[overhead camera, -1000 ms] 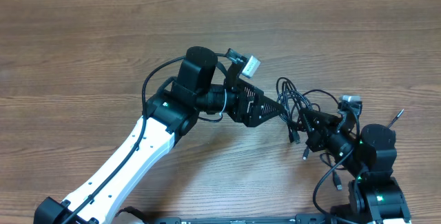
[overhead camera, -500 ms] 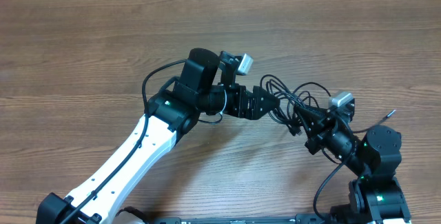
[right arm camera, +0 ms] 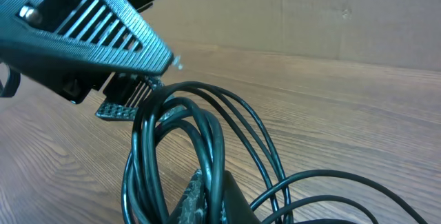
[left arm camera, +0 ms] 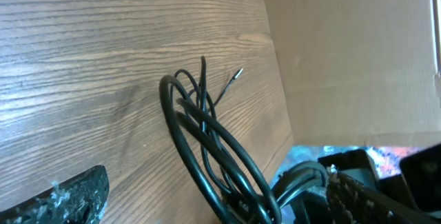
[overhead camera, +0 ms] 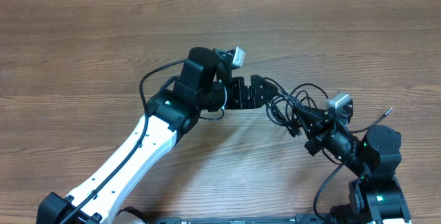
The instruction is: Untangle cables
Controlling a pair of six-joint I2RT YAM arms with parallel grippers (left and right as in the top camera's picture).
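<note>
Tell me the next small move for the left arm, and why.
Probably close the left gripper on the loops of thin black cables lying between its open fingers; the right gripper seems to pinch the bundle, so both could then pull apart.

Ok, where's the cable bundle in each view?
Overhead: the cables lie right of centre, just right of the left gripper.
Left wrist: dark loops in the middle of the picture, running down to the bottom edge.
Right wrist: loops fill the lower centre.
Shared landmark: the left gripper, top left in the right wrist view; one finger shows bottom left in its own view.
</note>
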